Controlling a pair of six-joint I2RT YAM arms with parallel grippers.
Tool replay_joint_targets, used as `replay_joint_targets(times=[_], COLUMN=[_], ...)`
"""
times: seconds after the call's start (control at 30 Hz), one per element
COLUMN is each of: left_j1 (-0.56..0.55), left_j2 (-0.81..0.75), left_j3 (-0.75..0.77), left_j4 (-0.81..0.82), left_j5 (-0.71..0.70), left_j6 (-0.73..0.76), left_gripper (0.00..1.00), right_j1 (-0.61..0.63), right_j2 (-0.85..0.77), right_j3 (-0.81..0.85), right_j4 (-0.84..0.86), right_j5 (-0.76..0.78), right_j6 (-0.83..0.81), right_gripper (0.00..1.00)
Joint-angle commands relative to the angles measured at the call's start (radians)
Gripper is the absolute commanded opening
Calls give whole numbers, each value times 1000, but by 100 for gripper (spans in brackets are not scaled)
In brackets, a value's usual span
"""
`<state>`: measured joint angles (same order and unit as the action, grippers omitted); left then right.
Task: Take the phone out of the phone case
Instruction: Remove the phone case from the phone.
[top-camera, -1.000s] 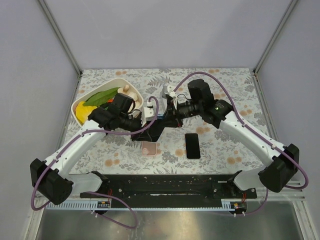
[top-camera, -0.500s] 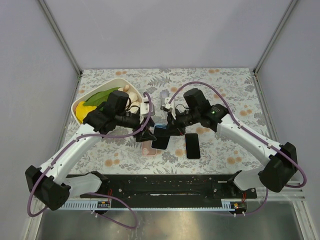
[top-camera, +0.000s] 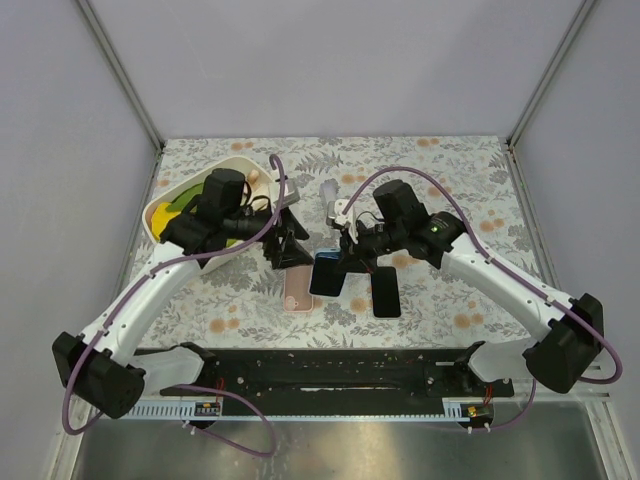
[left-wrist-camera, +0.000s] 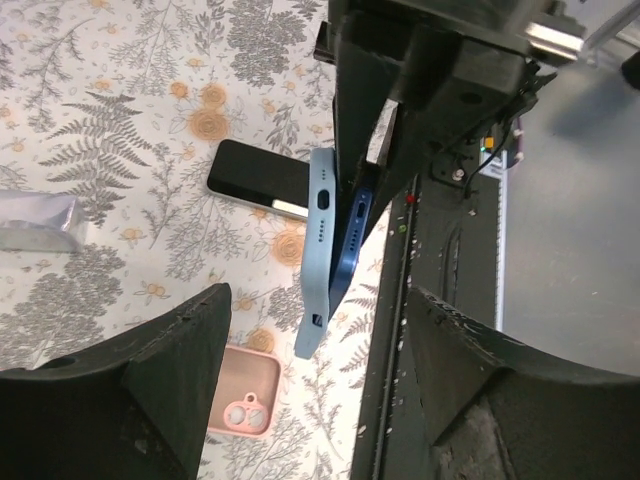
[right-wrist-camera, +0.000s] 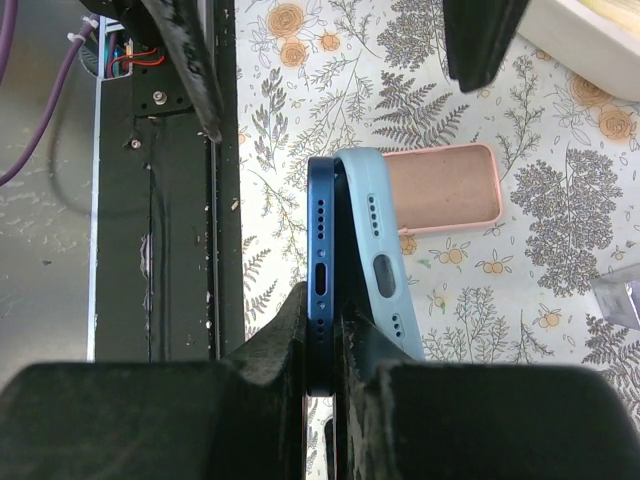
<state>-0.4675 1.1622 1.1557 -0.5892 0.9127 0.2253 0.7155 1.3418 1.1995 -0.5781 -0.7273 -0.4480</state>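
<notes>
Two tools share the job. My right tool (right-wrist-camera: 322, 325) is clamped tight on the dark blue phone (right-wrist-camera: 322, 240), held above the surface. The light blue phone case (right-wrist-camera: 375, 240) gapes away nearest the grip but still clings at the far end. I judge it half done, since the case must still come fully off. My left tool (left-wrist-camera: 318, 360), wide open and empty, has backed away from the case since half a second ago.

Above the floral tabletop (top-camera: 450, 300), the right gripper (top-camera: 347, 263) grips the blue phone (top-camera: 331, 273), whose paler phone case (top-camera: 317, 272) shows along its left edge. The left gripper (top-camera: 286, 246) hangs just beside it with fingers spread, apart from it. On the tabletop nearby lie a pink case (top-camera: 298, 291) and a black phone (top-camera: 386, 292). A white bowl (top-camera: 185, 183) sits at the left.
</notes>
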Motion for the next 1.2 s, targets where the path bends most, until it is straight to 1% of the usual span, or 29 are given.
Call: replay_joint_targets(times=[0.0,0.17,0.23,0.33,0.43,0.7,0.93,1.07,1.17], left_j1=[4,4,4,3,4,1,-6,-26,-51], left_j2=[53,116,132,158,188,211,217,206,203], left_j3=[53,88,87,87,101,104,98,79,78], left_j4=[112,132,172,229,235,253,255,253,223], left_j5=[67,109,109,100,97,92,100,97,83], left_j6=[-150,-222,-302,-362,-394,-434,-437,-412,-370], left_gripper=[74,71,69,67,67,67,65,64,64], right_j1=[9,10,9,9,10,10,12,10,12], right_j2=[-44,-43,-44,-43,-49,-53,-49,-46,-46], right_j3=[55,58,54,51,49,55,61,67,74], right_j4=[0,-11,-11,-9,-11,-11,-11,-12,-12], right_j5=[-49,-53,-55,-60,-60,-49,-44,-37,-34], right_j6=[-32,-37,-41,-41,-41,-49,-51,-46,-41], right_gripper=[0,0,0,0,0,0,0,0,0])
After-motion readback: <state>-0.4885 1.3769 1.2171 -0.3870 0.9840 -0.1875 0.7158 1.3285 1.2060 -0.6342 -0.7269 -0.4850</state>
